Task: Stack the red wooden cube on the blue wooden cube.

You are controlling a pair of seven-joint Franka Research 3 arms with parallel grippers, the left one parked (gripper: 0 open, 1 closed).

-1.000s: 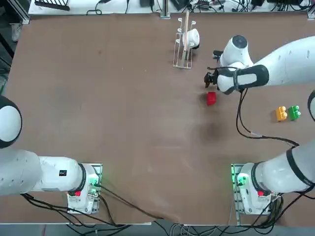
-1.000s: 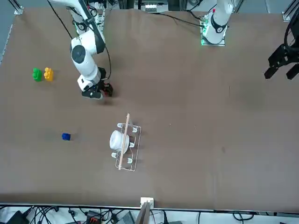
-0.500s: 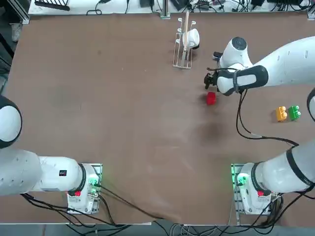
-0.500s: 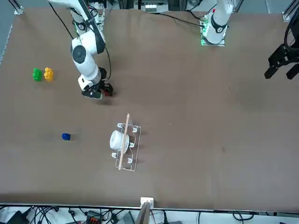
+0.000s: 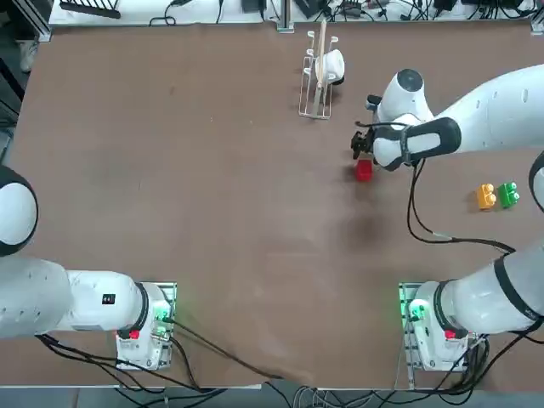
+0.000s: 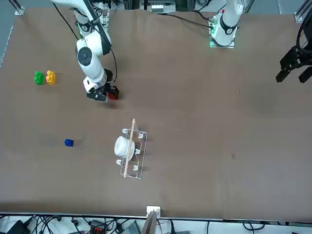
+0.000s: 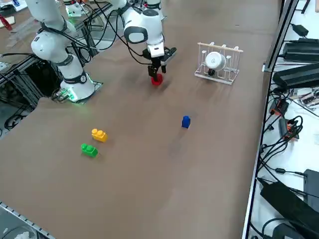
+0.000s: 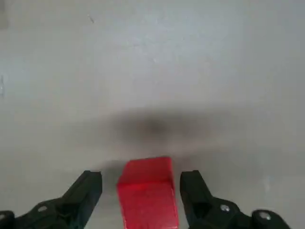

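— What's around the brown counter (image 5: 212,195)?
— Cables and equipment past its edges; a wire rack (image 5: 318,72) holds a white cup.
— The right pincer (image 8: 142,188)?
— Released, fingers above the red wooden cube (image 8: 147,193); the blue wooden cube (image 7: 186,121) sits well apart.

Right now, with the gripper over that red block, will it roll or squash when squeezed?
Probably neither. The red wooden cube looks rigid and flat-sided, so it should stay put. The open right gripper is still above it. It looks small, so likely light.
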